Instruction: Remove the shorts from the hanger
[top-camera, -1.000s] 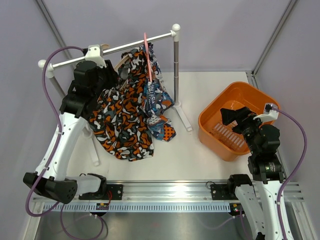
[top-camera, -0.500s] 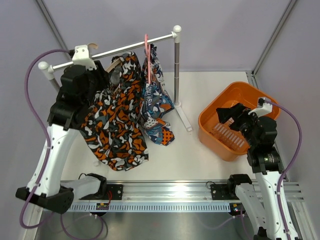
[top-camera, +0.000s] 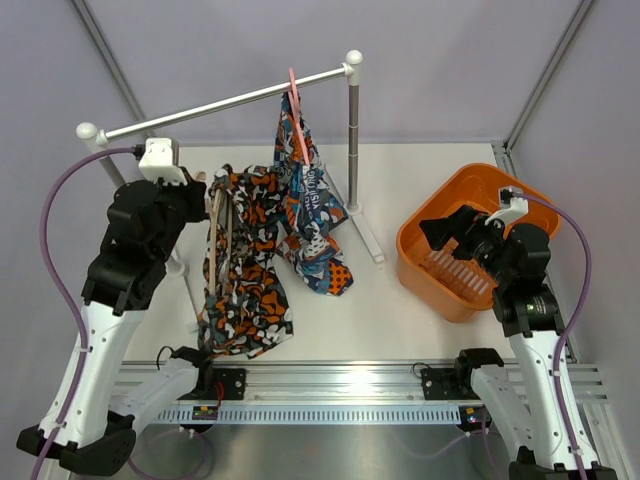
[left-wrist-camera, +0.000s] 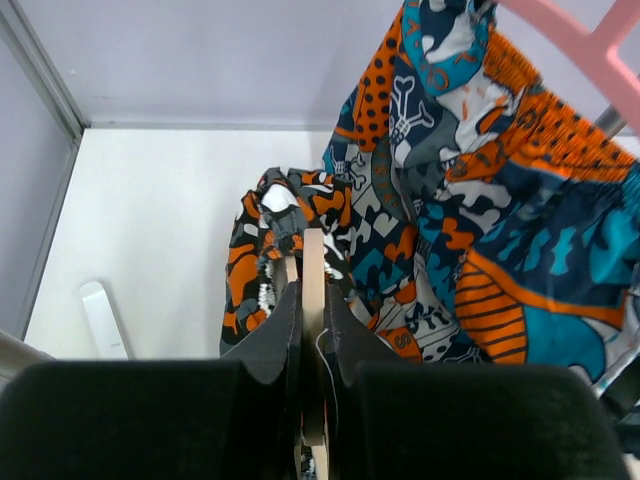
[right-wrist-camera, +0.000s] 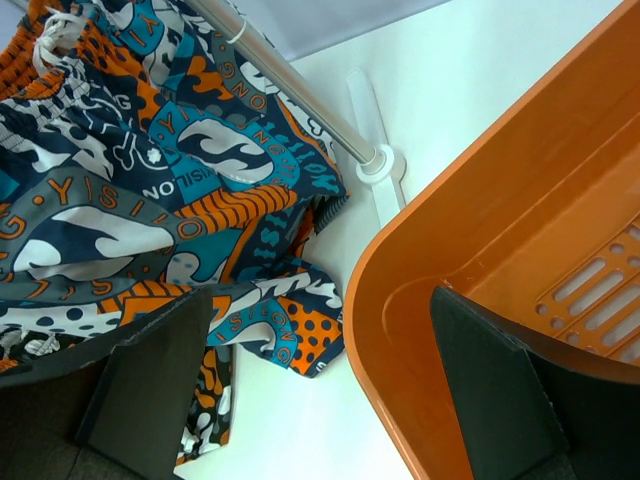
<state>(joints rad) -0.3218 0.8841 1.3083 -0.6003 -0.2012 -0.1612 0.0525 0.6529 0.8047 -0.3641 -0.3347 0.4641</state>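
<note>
The camouflage shorts (top-camera: 245, 280) hang from a wooden hanger (top-camera: 214, 225) that is off the rail (top-camera: 200, 105). My left gripper (top-camera: 200, 195) is shut on that hanger. In the left wrist view the jaws pinch the wooden bar (left-wrist-camera: 313, 290), with the camouflage shorts (left-wrist-camera: 270, 250) bunched just beyond. The blue and teal print shorts (top-camera: 310, 210) hang from a pink hanger (top-camera: 296, 110) on the rail, their lower end on the table. My right gripper (top-camera: 450, 232) is open and empty above the orange basket (top-camera: 412, 262); its wrist view shows the print shorts (right-wrist-camera: 150, 200) to the left.
The rail's upright post (top-camera: 353, 130) and its white foot (top-camera: 365, 235) stand between the shorts and the basket. The basket rim (right-wrist-camera: 400, 260) lies under my right gripper (right-wrist-camera: 320, 390). Grey walls close in the back and sides.
My left gripper has lifted the wooden hanger with the camouflage shorts off the rail and brought it toward me. The right gripper has shifted slightly left over the basket.
</note>
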